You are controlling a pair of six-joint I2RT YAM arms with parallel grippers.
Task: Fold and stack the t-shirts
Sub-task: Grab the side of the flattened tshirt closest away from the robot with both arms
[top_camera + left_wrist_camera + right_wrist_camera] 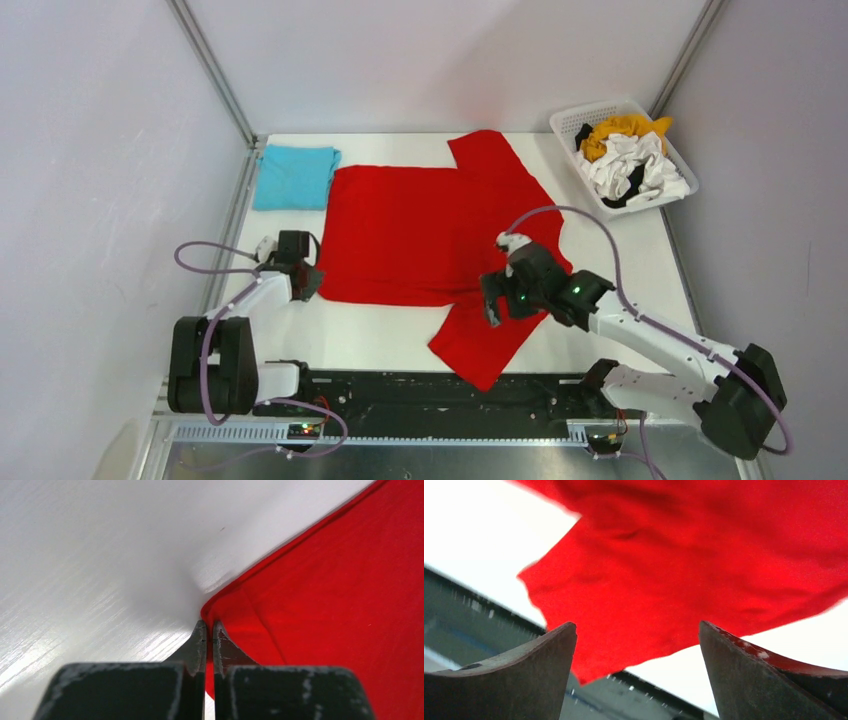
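Note:
A large red t-shirt (420, 230) lies spread flat across the middle of the white table, one sleeve at the back and one sleeve (480, 345) hanging over the near edge. My left gripper (306, 282) is shut on the shirt's near left hem corner (212, 611); the cloth is pinched between the fingers in the left wrist view. My right gripper (492, 306) is open and empty, just above the near sleeve (664, 580). A folded turquoise t-shirt (294, 176) lies at the back left. Orange-yellow, white and black shirts (628, 160) are heaped in the basket.
A white plastic lattice basket (572, 122) stands at the back right corner of the table. The black rail (440, 395) with both arm bases runs along the near edge. White walls close in the table on three sides.

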